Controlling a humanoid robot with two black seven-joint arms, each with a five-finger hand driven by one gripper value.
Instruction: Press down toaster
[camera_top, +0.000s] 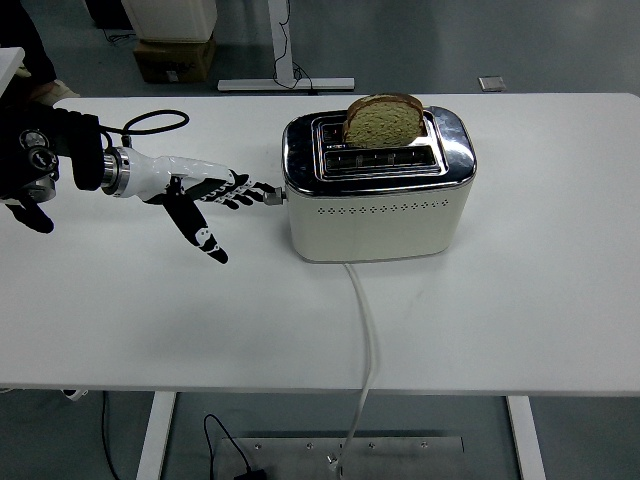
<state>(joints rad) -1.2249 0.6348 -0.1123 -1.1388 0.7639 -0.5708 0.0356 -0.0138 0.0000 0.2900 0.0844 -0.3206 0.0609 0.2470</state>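
A cream and chrome toaster (378, 190) stands at the middle of the white table (520, 300). A slice of brown bread (383, 119) sticks up out of its far slot. The toaster's lever knob (275, 197) juts from its left end. My left hand (215, 197) reaches in from the left, fingers spread flat, its fingertips (262, 188) resting on the knob, thumb pointing down toward the table. It holds nothing. The right arm is out of view.
The toaster's white cord (365, 330) runs from its front over the table's near edge. A black cable (150, 120) loops behind my left wrist. A cardboard box (172, 58) sits on the floor beyond the table.
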